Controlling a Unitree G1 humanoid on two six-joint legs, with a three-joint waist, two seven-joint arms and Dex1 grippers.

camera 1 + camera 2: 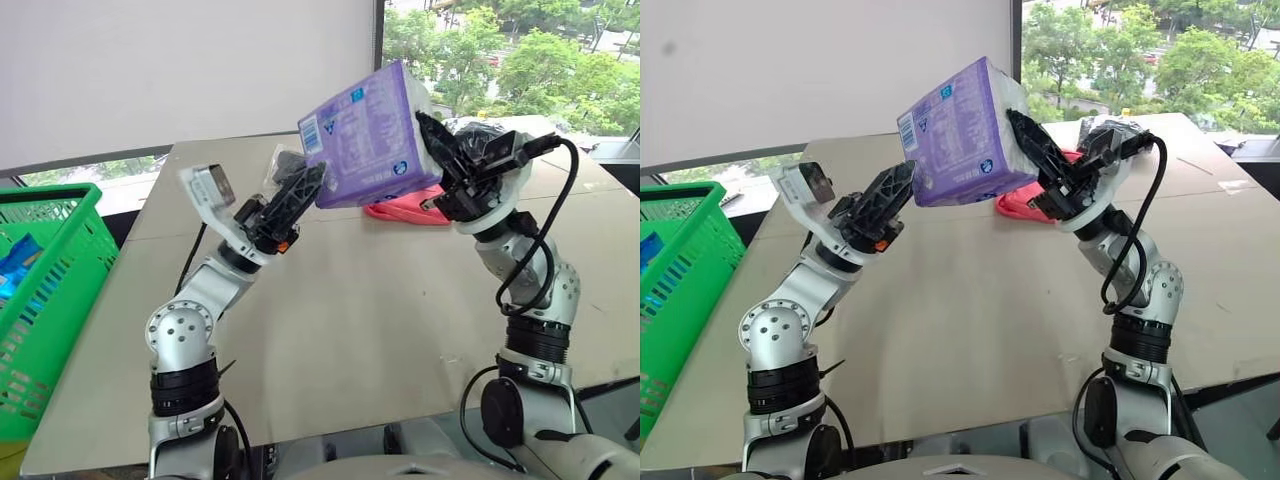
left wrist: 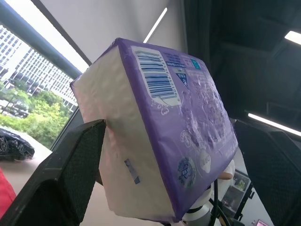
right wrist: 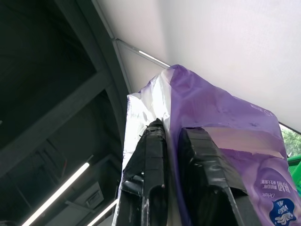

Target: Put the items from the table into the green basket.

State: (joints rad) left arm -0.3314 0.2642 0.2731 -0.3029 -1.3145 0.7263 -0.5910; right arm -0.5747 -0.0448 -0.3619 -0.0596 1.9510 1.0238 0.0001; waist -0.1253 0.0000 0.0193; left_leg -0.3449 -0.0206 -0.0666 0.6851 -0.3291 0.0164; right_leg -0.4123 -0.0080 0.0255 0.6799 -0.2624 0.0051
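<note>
Nearest the head camera, left gripper [image 1: 300, 190] raised at about 10 o'clock, jaws spread wide and pointing at the near end of the purple tissue pack [image 1: 370, 135], the pack's white end face sitting between them in the left wrist view without being clamped. Right gripper [image 1: 440, 150] at about 1 o'clock, jaws pressed together on a pinch of wrapper at the pack's far end, holding it tilted in the air above the surface [image 1: 380, 310]. Red zip pouch [image 1: 405, 208] lying on the surface just behind and below the pack. Green basket [image 1: 50, 290] off at 9 o'clock, well apart from the pack. Likely a handover in progress. Main risk: thin film slipping or tearing from that small pinch before the left jaws close, dropping the pack onto the surface; releasing too early would do the same
</note>
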